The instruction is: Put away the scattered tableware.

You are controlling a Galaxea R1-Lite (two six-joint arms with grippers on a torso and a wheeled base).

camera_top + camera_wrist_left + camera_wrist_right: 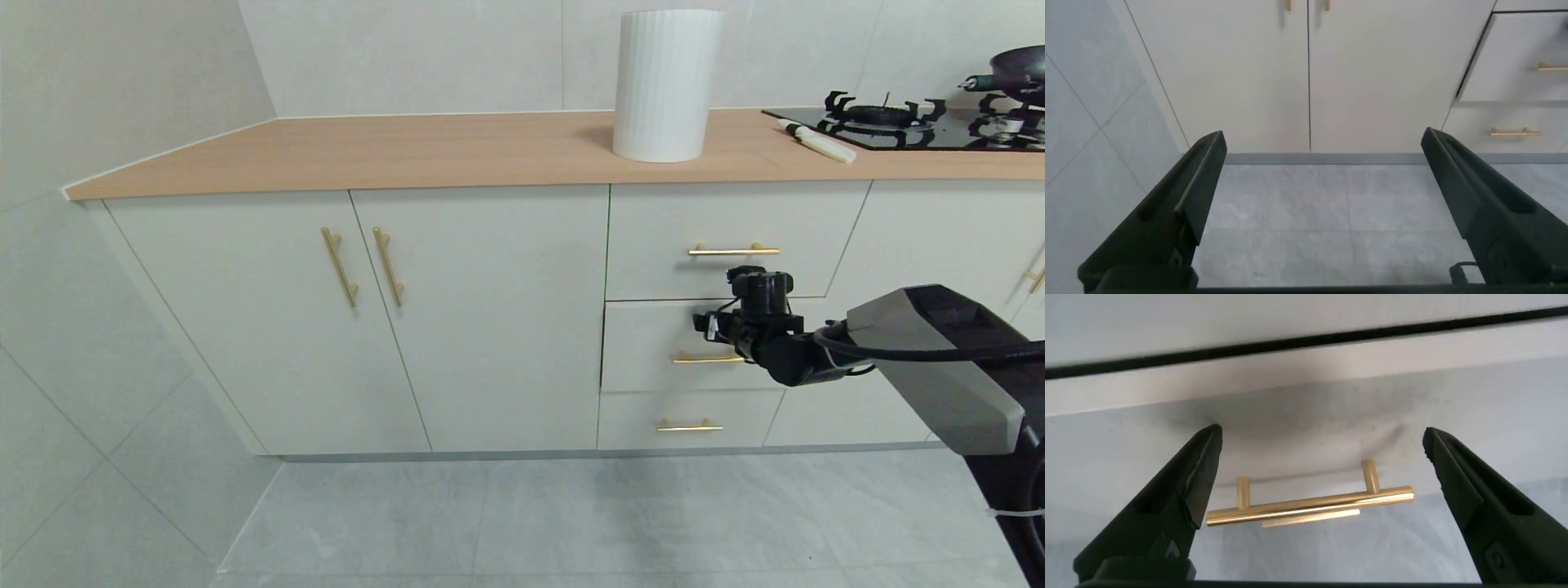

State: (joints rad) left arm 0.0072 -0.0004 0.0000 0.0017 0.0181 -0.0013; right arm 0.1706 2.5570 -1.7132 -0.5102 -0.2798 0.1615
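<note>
Handle (1310, 505) of mid drawer (645, 331) faces spread jaws of R arm (804, 363), contact unclear.

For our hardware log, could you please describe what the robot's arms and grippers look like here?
The right arm has a boxy grey forearm shell, a black cable looping along it, and a black wrist. The right gripper and left gripper each have two matte black, wedge-shaped fingers tapering to blunt tips.
</note>
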